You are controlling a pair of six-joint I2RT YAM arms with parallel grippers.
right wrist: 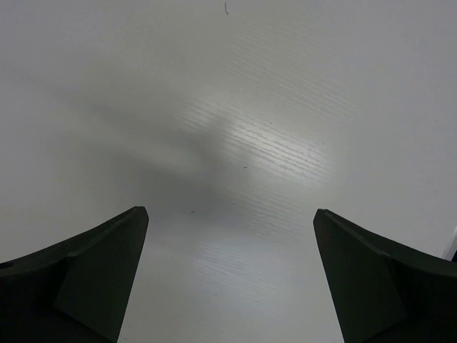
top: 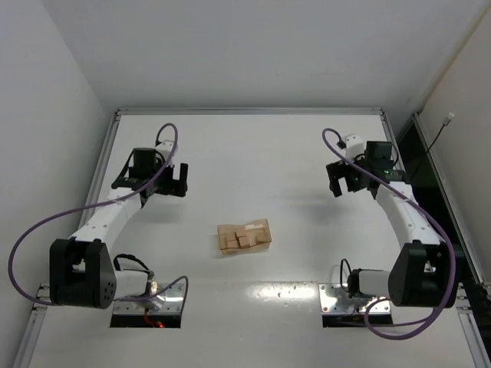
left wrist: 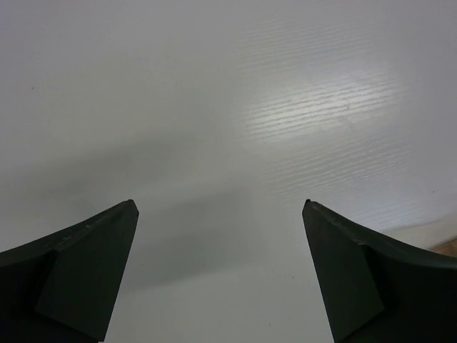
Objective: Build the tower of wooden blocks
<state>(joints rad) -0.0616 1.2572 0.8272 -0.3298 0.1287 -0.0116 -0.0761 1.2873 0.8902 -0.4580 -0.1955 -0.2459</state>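
Several small light-tan wooden cubes (top: 247,238) lie loose in a shallow wooden tray (top: 223,244) at the middle of the white table. My left gripper (top: 179,181) hovers far to the tray's upper left, open and empty. In the left wrist view its jaws (left wrist: 220,207) stand wide apart over bare table, with a tan corner (left wrist: 448,247) at the lower right edge. My right gripper (top: 340,180) hovers far to the tray's upper right, open and empty. In the right wrist view its jaws (right wrist: 230,211) stand wide apart over bare table.
A raised metal rim (top: 245,112) runs along the table's far edge and sides. White walls enclose the back and left. Both arm bases (top: 80,272) sit at the near edge, with purple cables looping beside them.
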